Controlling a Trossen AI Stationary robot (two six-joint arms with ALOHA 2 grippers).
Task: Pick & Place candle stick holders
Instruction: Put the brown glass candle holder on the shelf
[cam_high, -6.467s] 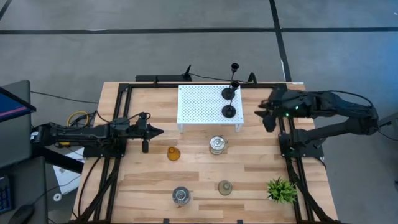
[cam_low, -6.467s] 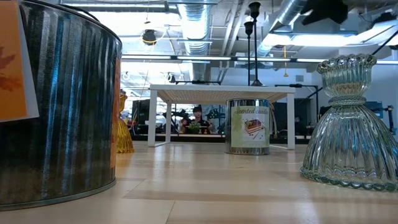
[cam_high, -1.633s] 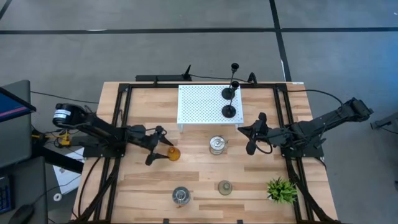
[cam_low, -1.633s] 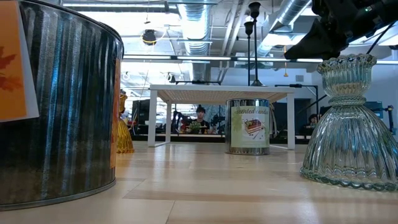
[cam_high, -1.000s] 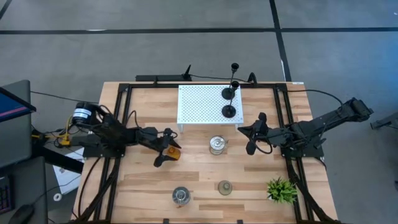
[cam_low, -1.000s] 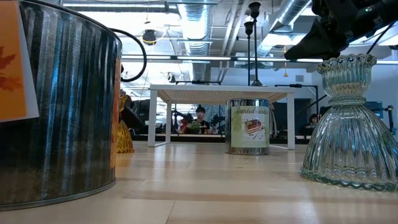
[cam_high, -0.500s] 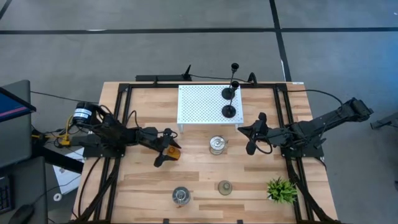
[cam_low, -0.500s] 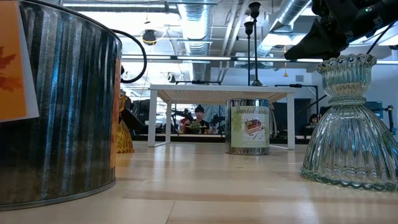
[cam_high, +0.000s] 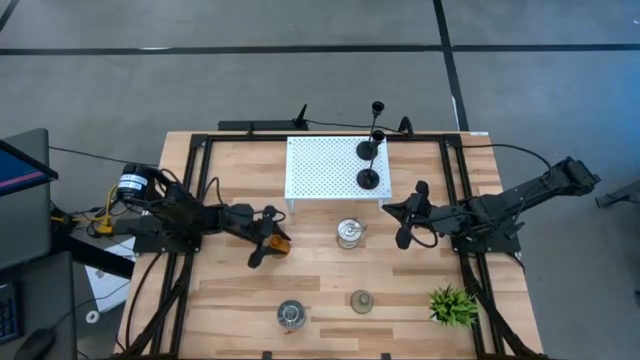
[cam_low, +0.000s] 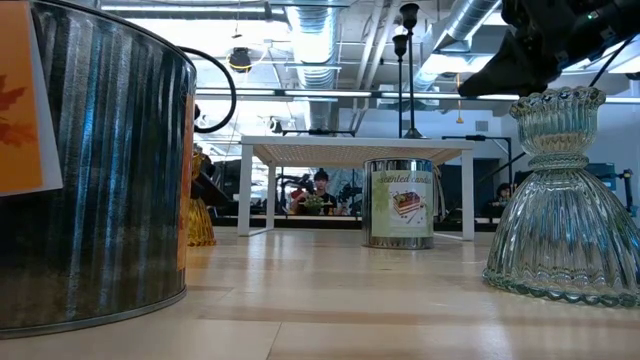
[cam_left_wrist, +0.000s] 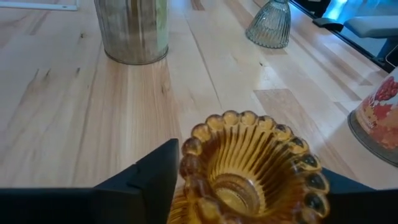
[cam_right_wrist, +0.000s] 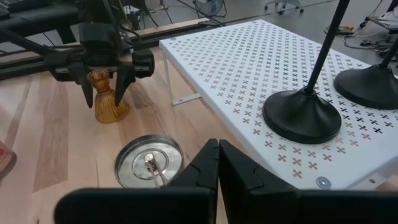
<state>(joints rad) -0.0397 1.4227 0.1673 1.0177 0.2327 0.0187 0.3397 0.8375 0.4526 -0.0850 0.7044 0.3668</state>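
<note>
**Left gripper straddles the amber holder, ready to pinch**

At the left of the table (cam_high: 225, 290), the left gripper (cam_high: 268, 240) sits low over the amber holder (cam_high: 281, 243), which stands upright on the wood just in front of the white stand's (cam_high: 320, 170) left leg. The wrist view shows the holder's scalloped rim (cam_left_wrist: 249, 165) between the two dark fingers (cam_left_wrist: 155, 174); from the opposite side the fingers straddle its narrow neck. The jaws are partly spread, and I cannot tell whether they touch the glass, so I judge the grip not yet made

To do this step well, I would centre the neck between the fingers so both meet it together, and pinch below the flared rim so the rim stops it slipping. Ribbed glass is likely slick, so press gently and lift straight up before moving sideways; the stand's leg is near

Further right, two black holders (cam_high: 368, 163) already stand on the white stand. A silvery tin (cam_high: 349, 233) sits just in front of the stand; a second tin (cam_high: 291, 315) and a grey-green holder (cam_high: 361, 300) wait near the front edge

The right gripper (cam_high: 403, 226) hovers right of the first tin, jaws pressed together, holding nothing. A green plant (cam_high: 452, 305) sits at the front right corner
</note>
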